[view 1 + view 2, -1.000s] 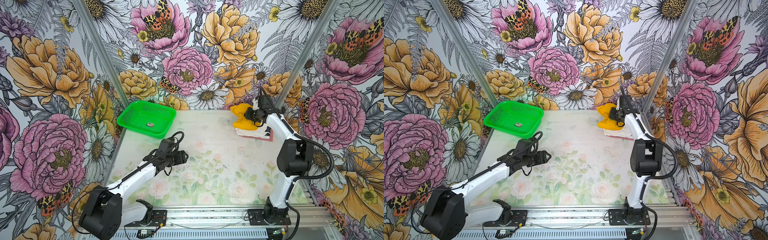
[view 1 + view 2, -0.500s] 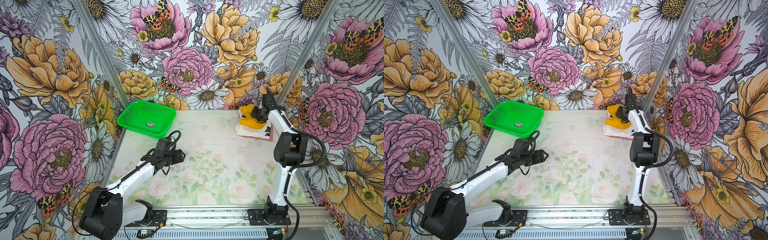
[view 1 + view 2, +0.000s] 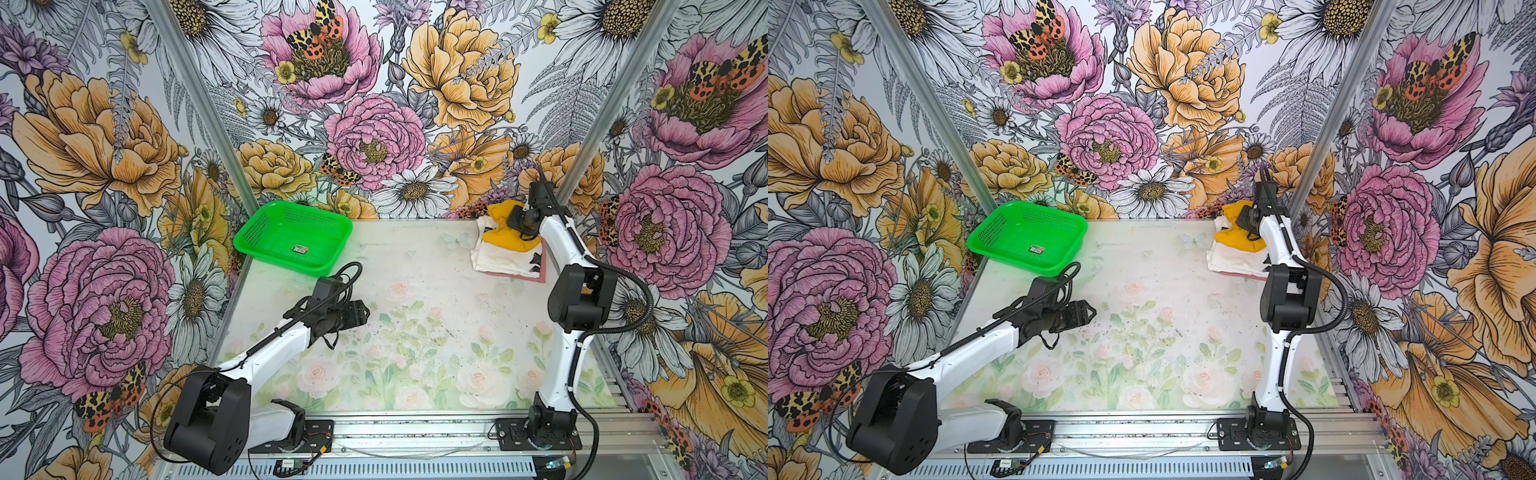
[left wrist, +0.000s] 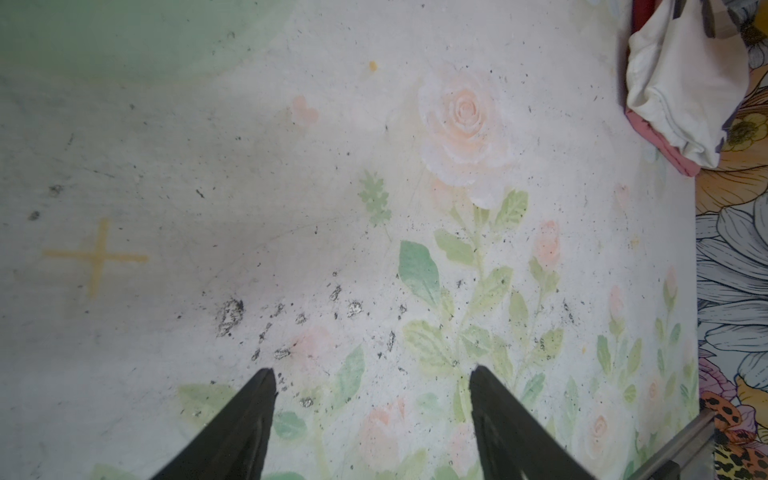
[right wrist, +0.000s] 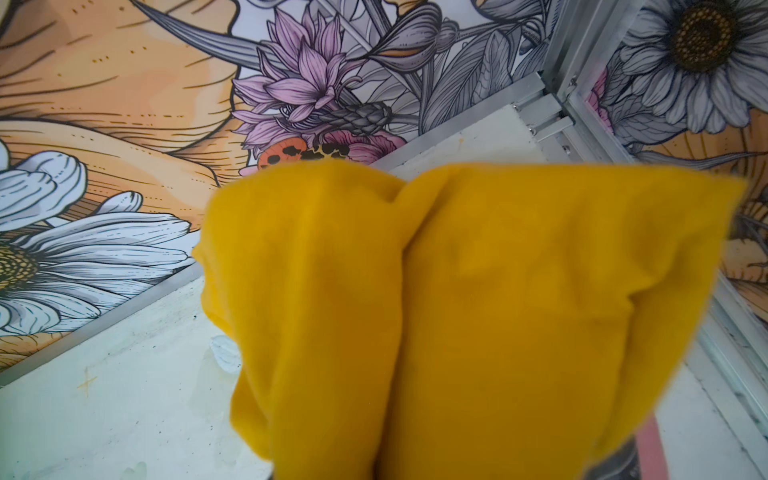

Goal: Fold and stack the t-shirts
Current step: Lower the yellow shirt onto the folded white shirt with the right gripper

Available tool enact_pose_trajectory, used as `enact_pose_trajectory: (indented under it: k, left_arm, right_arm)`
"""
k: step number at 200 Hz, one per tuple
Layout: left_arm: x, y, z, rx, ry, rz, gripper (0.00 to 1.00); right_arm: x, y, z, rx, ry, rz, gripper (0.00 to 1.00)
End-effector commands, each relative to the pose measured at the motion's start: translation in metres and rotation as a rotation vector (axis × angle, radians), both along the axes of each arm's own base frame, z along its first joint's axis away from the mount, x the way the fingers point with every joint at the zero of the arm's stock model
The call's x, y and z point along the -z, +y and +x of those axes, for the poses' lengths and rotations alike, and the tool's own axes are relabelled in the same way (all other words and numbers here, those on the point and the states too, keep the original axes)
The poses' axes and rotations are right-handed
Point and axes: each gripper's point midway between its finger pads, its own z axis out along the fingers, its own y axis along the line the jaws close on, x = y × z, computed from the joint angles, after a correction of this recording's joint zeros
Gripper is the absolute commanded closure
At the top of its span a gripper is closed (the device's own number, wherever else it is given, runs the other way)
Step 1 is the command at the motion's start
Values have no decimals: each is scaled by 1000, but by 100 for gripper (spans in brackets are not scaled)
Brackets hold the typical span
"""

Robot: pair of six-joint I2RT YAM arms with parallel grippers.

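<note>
Three t-shirts are at the table's back right corner. The mustard-yellow one [image 3: 500,240] [image 3: 1235,242] hangs bunched over the folded white one [image 3: 498,262] [image 3: 1231,259], which lies on the pink one [image 3: 537,276] [image 3: 1241,274]. My right gripper [image 3: 517,220] [image 3: 1246,218] is raised, with the yellow cloth in its jaws. In the right wrist view the yellow shirt [image 5: 457,311] hides the jaws. My left gripper [image 3: 363,312] [image 3: 1088,311] [image 4: 372,374] hovers open over bare table at centre left, holding nothing. The white shirt [image 4: 681,83] and the pink edge [image 4: 673,153] show far off in the left wrist view.
A green mesh basket [image 3: 253,232] [image 3: 986,232] stands at the back left with a small card [image 3: 300,249] inside. Flowered walls with metal posts close in on three sides, close to the shirt pile. A metal rail runs along the front edge.
The right gripper carried the yellow shirt further right and back, over the white shirt by the corner. The left arm drew back slightly to the left.
</note>
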Motion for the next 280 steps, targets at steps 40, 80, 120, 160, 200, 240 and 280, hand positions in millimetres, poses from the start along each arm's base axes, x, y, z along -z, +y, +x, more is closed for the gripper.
enact_pose_trajectory:
  k: [40,80,120,160,200,240,280]
  left_arm:
    - [-14,-5,7,29,-39,-22,25]
    - [-14,-9,8,40,-39,-34,25]
    - [-14,-15,7,54,-44,-43,25]
    - [-25,-53,12,163,-64,-116,24]
    - [-34,-102,17,261,-85,-144,24]
    - [-31,-117,15,283,-85,-178,24]
    - [-26,-110,10,274,-82,-174,24]
  right_arm:
    - [28,-4,-14,-23,83,-18,18]
    - [14,-30,-48,15,90,-20,15]
    - [5,-64,-89,40,89,28,14]
    - [9,-75,-109,16,86,94,18]
    - [29,-49,-108,-102,103,157,29]
    - [54,-47,-114,-86,154,163,48]
    - [72,-50,-117,-67,186,167,56]
